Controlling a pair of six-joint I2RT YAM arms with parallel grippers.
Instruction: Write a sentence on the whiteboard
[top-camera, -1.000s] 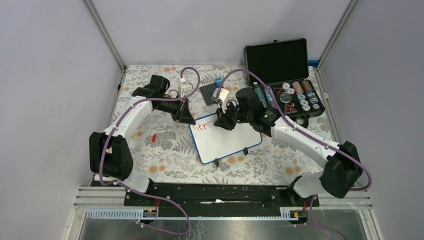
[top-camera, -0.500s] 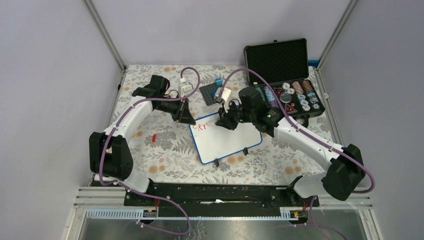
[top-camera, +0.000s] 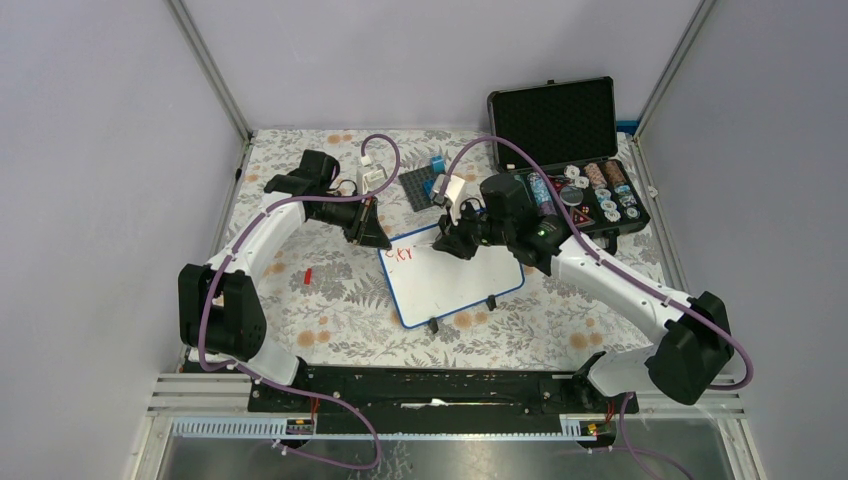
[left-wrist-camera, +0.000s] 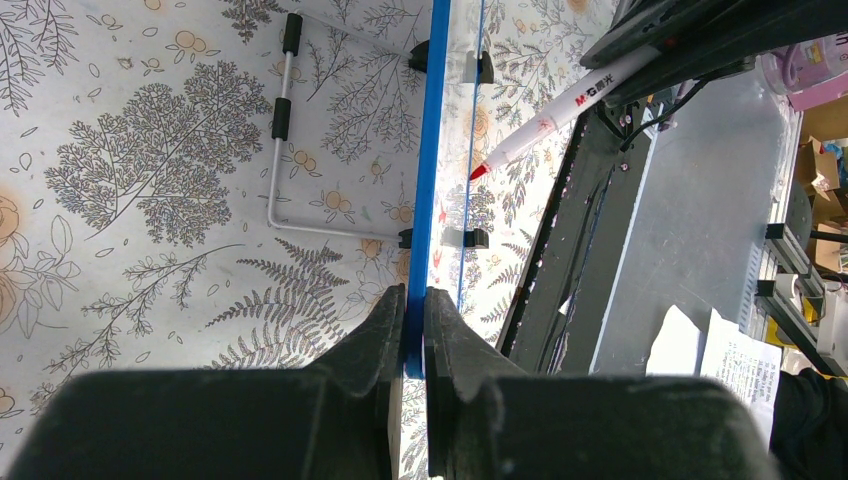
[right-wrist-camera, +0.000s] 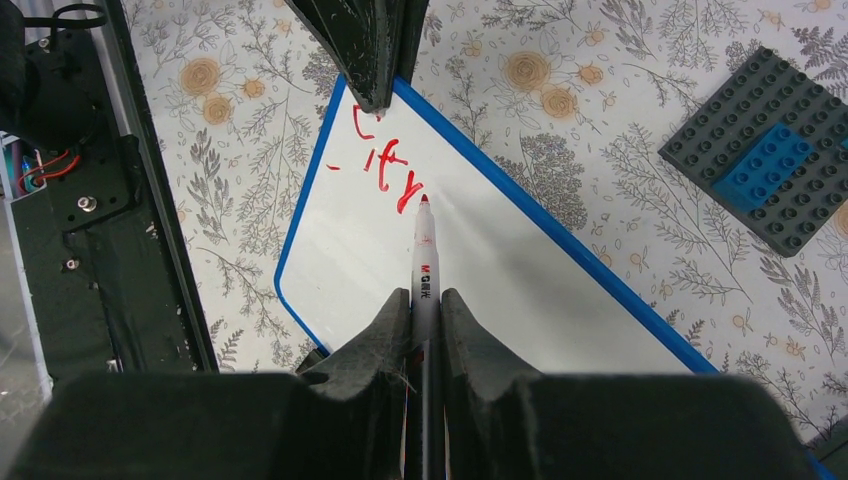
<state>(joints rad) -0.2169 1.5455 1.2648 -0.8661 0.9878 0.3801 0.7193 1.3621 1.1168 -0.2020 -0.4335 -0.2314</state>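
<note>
The whiteboard (top-camera: 450, 280), white with a thin blue rim, lies mid-table with red marks near its far left corner (right-wrist-camera: 385, 165). My left gripper (top-camera: 375, 238) is shut on the board's blue rim (left-wrist-camera: 425, 180) at that corner; the left wrist view sees the board edge-on. My right gripper (top-camera: 452, 243) is shut on a white marker with a red tip (right-wrist-camera: 424, 250). The tip sits at the board's surface just right of the red marks; I cannot tell whether it touches. The marker also shows in the left wrist view (left-wrist-camera: 565, 105).
An open black foam-lined case (top-camera: 565, 150) with small round items stands at the back right. A dark grey studded plate with a blue brick (right-wrist-camera: 775, 165) lies behind the board. A small red piece (top-camera: 308, 274) lies at the left. A white wire stand (left-wrist-camera: 280, 130) is under the board.
My right gripper has shifted a little to the right with the marker, and another red mark has appeared on the board. The left arm has not moved.
</note>
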